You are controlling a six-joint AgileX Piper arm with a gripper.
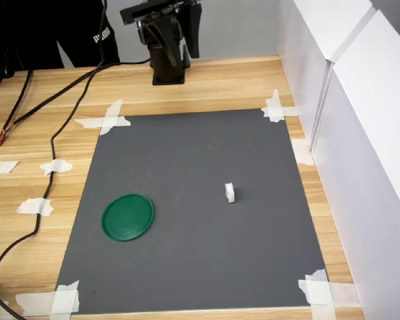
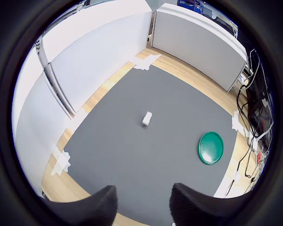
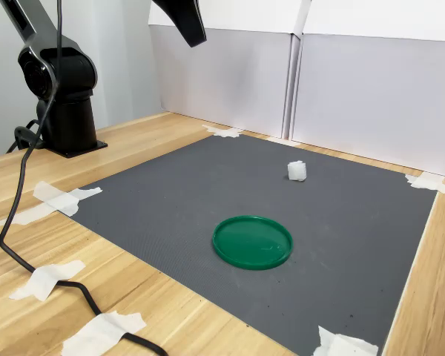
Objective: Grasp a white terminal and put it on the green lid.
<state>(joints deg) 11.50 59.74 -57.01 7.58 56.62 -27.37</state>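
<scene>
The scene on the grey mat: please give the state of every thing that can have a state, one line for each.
white terminal: resting on the grey mat, apart from the lid, not grasped.
green lid: lying flat on the mat, nothing on it.
gripper: open, raised high above the mat, holding nothing.
grey mat: lying flat, taped at its corners to the wooden table.

The lid (image 3: 252, 242) looks like glossy green plastic; the mat (image 3: 170, 200) is matt grey with a fine texture; the table (image 3: 126, 297) is smooth pale wood.
</scene>
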